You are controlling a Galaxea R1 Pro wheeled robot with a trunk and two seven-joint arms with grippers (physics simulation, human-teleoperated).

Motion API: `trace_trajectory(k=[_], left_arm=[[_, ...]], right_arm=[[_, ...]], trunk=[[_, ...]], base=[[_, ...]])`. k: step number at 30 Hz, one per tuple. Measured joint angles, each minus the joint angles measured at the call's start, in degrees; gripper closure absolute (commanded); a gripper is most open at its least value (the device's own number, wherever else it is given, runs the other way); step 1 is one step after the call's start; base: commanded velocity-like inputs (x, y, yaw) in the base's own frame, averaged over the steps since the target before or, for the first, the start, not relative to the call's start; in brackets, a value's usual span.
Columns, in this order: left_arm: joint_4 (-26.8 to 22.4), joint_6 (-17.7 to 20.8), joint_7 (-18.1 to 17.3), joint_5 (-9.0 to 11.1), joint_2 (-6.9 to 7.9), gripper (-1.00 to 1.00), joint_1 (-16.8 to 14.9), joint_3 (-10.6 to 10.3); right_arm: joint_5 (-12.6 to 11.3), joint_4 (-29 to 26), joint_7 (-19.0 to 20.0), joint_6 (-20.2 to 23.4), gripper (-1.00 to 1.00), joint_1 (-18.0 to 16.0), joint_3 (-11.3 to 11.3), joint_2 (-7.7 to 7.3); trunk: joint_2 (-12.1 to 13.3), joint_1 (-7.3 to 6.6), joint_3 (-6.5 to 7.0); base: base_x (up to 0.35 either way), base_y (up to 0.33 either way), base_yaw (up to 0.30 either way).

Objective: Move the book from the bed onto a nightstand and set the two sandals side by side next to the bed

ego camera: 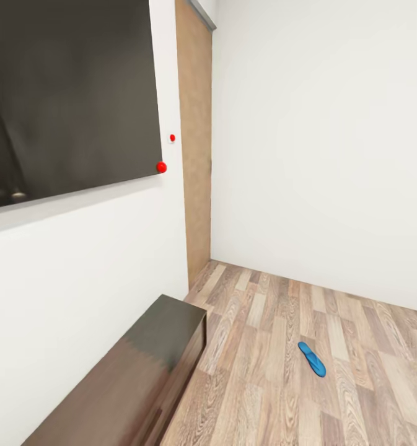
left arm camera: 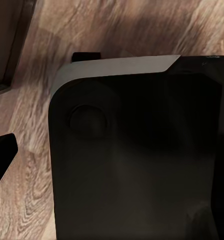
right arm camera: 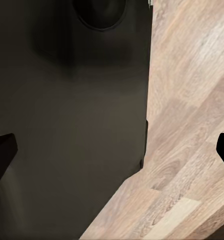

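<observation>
One bright blue sandal (ego camera: 311,358) lies flat on the wood-plank floor (ego camera: 357,347), out in the open to the right of the long bench. The book, the bed and the nightstand are out of view. In the right wrist view my right gripper (right arm camera: 112,150) is open, its two dark fingertips (right arm camera: 2,152) far apart at the frame's edges, with nothing between them, over my dark base and the floor. In the left wrist view one dark fingertip (left arm camera: 2,160) of my left gripper (left arm camera: 112,160) sits at the frame's edge; it holds nothing.
A long low dark TV bench (ego camera: 140,384) runs along the white wall on the left, under a large dark wall screen (ego camera: 65,93). A tan door (ego camera: 196,155) stands in the corner. A white wall (ego camera: 326,155) closes the far side.
</observation>
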Motion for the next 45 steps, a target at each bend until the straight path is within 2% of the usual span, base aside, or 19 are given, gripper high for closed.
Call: trace_trajectory(k=[33,45], left_arm=[[0.0,0.0,0.0,0.0,0.00,-1.00,0.0,0.0],[-0.1,0.0,0.0,0.0,0.07,-1.00,0.0,0.0]], right_arm=[[0.0,0.0,0.0,-0.1,-1.00,0.0,0.0,0.00],[0.0,0.0,0.0,0.0,-1.00,0.0,0.0,-0.02]], trunk=[[0.0,0.00,0.00],[0.0,-0.03,0.00]], base=[[0.049,0.000,-0.282],[0.078,0.000,-0.205]])
